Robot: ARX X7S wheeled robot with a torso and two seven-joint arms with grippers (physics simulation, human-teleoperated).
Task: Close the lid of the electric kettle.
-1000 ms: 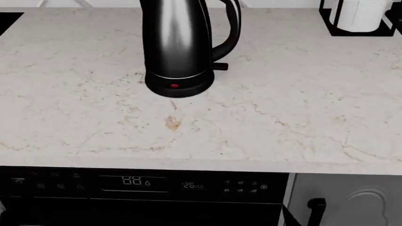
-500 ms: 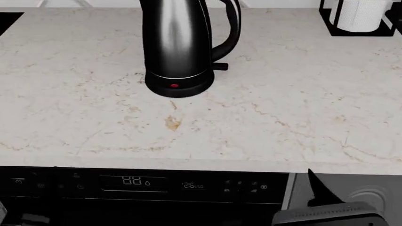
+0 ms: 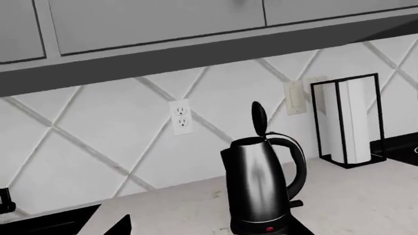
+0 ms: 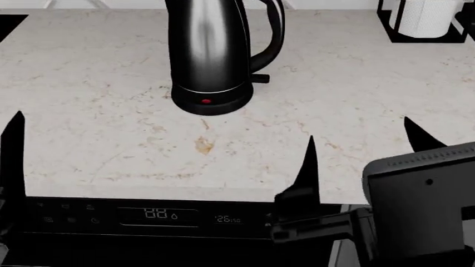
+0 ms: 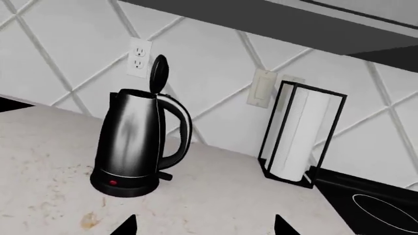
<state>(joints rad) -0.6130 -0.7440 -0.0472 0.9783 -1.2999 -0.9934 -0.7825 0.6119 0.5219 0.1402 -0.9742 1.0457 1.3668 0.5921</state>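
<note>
The electric kettle [image 4: 211,55] stands on the counter at the back centre, and its top is cut off in the head view. In the right wrist view the kettle [image 5: 134,147] has its lid [image 5: 158,73] standing upright, hinged open above the mouth. The left wrist view shows the same kettle [image 3: 261,188] and raised lid [image 3: 259,117]. My right gripper [image 4: 360,133] is open and empty over the counter's front right, well short of the kettle. Only one finger [image 4: 15,139] of my left gripper shows at the head view's left edge. The left gripper is open in its wrist view [image 3: 209,230].
A black wire paper-towel holder [image 4: 426,19] stands at the back right, also seen in the right wrist view [image 5: 300,137]. A black cooktop [image 5: 379,205] lies right of it. A dishwasher control panel [image 4: 159,214] runs below the counter's front edge. The tiled wall carries an outlet [image 3: 181,117].
Both arms have risen from below the counter edge. The right gripper now stands over the counter's front right, and a left finger has come in at the left edge. The kettle has not moved.
</note>
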